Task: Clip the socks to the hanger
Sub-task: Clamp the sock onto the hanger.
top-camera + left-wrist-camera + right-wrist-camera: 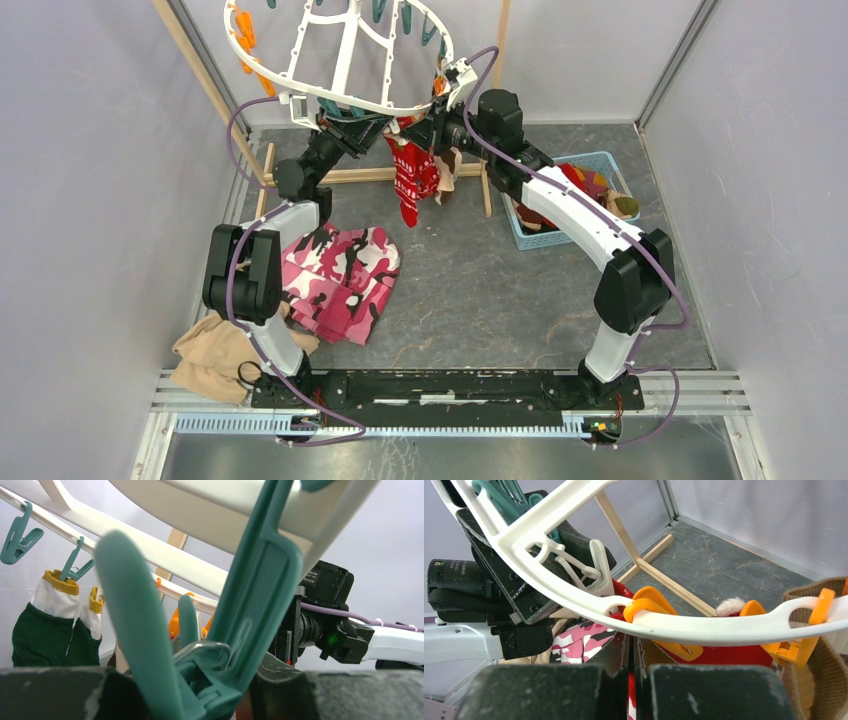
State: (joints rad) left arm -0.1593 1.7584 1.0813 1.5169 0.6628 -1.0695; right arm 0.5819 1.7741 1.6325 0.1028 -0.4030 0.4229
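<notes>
Hanger [724,630] rim crosses right over my right fingers [704,692], so it's tight there. Bare table [480,280] lies open below. Right fingers are pressed together with a sliver of red sock [410,175] in the slit, just under the rim's orange clips [659,605]. My left fingers [50,692] pinch a teal clip [250,605] hanging from the rim. Green socks [40,635] hang clipped further along.

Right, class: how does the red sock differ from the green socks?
The red sock is red with a white pattern; the green socks are dark green with white bands and yellow cuffs. One red sock hangs, but two green socks. A teal clip grips a green sock's cuff; the red sock sits between the shut right fingers. All hang under the hanger.
</notes>
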